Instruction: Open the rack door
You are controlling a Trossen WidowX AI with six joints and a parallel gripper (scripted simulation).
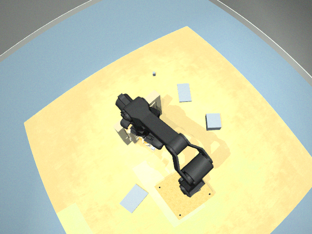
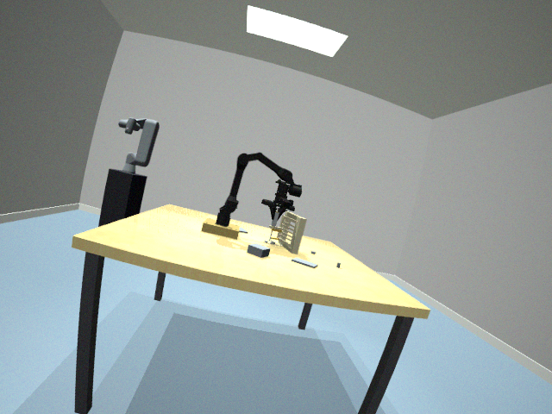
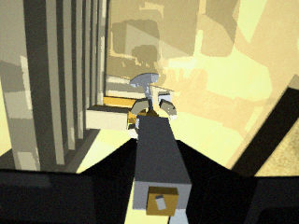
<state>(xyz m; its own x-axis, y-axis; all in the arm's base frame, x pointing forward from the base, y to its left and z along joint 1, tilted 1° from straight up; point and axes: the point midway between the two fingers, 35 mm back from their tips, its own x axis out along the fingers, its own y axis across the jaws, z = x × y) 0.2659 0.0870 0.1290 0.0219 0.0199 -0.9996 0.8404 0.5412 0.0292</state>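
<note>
The cream rack [image 1: 121, 132] [image 2: 300, 234] stands upright on the table under the arm. Its slatted side [image 3: 75, 79] fills the left of the wrist view. The upright handle [image 3: 161, 149] is a dark grey block with an orange core, standing off the slats on a pale bracket [image 3: 109, 118]. My gripper [image 2: 274, 220] [image 3: 154, 145] is shut on the handle from both sides, pointing down. The handle's faces look slightly skewed to the slats. The arm hides most of the door in the top view; whether it stands ajar is unclear.
A grey block [image 1: 213, 121] [image 2: 258, 250] and a thin grey plate [image 1: 184, 92] [image 2: 304, 263] lie to one side of the rack. Another plate [image 1: 134, 198] lies beside the arm's base board [image 1: 180, 207] [image 2: 219, 229]. A tiny cube [image 1: 153, 73] sits beyond the rack.
</note>
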